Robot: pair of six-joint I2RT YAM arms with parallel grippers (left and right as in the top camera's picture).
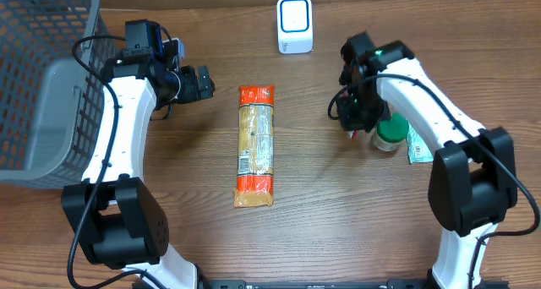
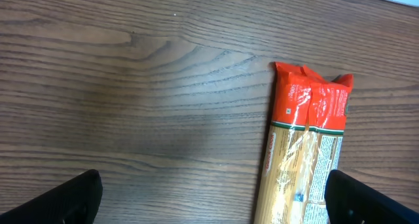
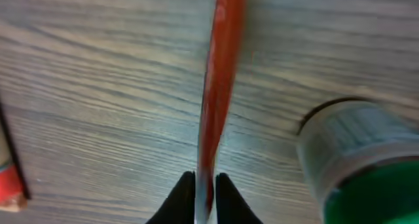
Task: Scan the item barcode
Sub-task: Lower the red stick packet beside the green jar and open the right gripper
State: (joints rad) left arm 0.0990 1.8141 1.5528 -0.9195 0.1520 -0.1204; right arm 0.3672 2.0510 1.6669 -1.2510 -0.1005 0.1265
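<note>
Your right gripper [image 3: 205, 192] is pressed nearly together on a thin red item [image 3: 219, 67]. In the wrist view you see it edge-on, a narrow red strip running straight out from between the fingers [image 3: 182, 199] over the table [image 3: 98, 86]. You cannot tell from that angle what kind of item it is. Just to the right of the gripper in that view stands a green-lidded jar [image 3: 357, 165], close to the strip but apart from it. From overhead, the same gripper [image 1: 353, 127] points down at the table, with the jar [image 1: 390, 135] just beside it and a green packet [image 1: 418, 145] lying beyond the jar. The white scanner [image 1: 294, 24] stands well apart from this gripper, up the table and toward the centre.

Your left gripper [image 1: 199, 83] is spread wide and holds nothing — in its wrist view the two fingertips [image 2: 65, 199] sit at the bottom corners. A long pasta packet [image 2: 304, 152] with orange-red ends lies flat ahead of it, over toward the right fingertip's side. A grey basket [image 1: 42, 86] sits beside this arm, on the side away from the packet.
</note>
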